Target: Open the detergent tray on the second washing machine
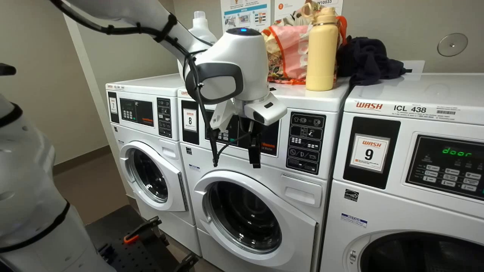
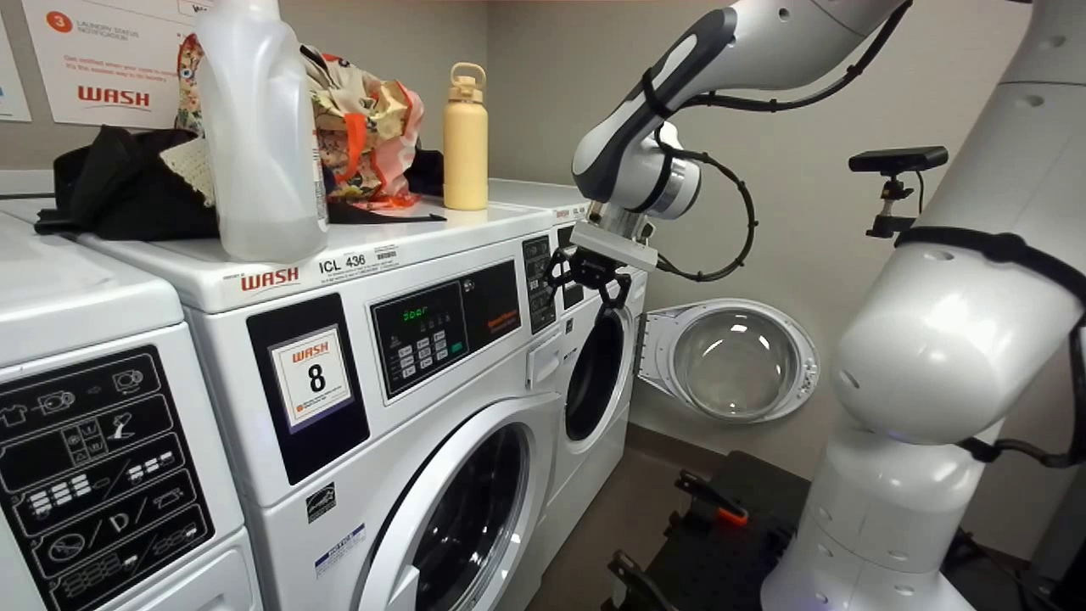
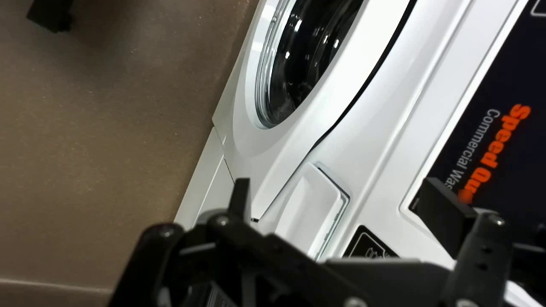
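Observation:
The second washing machine (image 1: 274, 166), bearing an "8" card, stands in the middle with its round glass door slightly ajar; it also shows in an exterior view (image 2: 458, 390). Its detergent tray (image 1: 301, 190) is the small white drawer front below the right end of the fascia. It also shows in an exterior view (image 2: 544, 361) and in the wrist view (image 3: 311, 200), nearly flush, with a thin gap along its edges. My gripper (image 1: 234, 153) is open and empty before the fascia, apart from the tray. In the wrist view, the tray lies between the spread fingers (image 3: 341, 196), its lower end hidden by the linkage.
Washer 9 (image 1: 378, 207) stands beside it; its open door (image 2: 738, 361) swings out. Washer 7 (image 1: 162, 134) stands on the opposite side. A yellow bottle (image 1: 321, 56), a bag (image 1: 289, 53), a detergent bottle (image 2: 263, 144) and dark cloth (image 1: 366, 60) sit on top.

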Available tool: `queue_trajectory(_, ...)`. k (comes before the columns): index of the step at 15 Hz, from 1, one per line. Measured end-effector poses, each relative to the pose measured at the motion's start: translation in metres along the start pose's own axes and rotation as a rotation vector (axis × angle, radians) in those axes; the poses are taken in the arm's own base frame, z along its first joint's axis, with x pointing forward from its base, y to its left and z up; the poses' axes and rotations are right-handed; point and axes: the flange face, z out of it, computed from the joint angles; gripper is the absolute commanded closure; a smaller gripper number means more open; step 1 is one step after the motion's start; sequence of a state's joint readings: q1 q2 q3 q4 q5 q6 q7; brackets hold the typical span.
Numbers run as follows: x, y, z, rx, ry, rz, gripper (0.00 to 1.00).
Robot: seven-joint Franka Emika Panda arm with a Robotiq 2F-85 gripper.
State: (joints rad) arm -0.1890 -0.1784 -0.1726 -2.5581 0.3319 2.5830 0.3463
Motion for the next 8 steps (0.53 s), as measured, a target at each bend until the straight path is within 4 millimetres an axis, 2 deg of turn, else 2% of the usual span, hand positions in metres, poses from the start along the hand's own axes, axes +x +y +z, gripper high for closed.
queue_trajectory(8, 0.02, 0.027, 0.038, 0.041, 0.032, 0.207, 0.0)
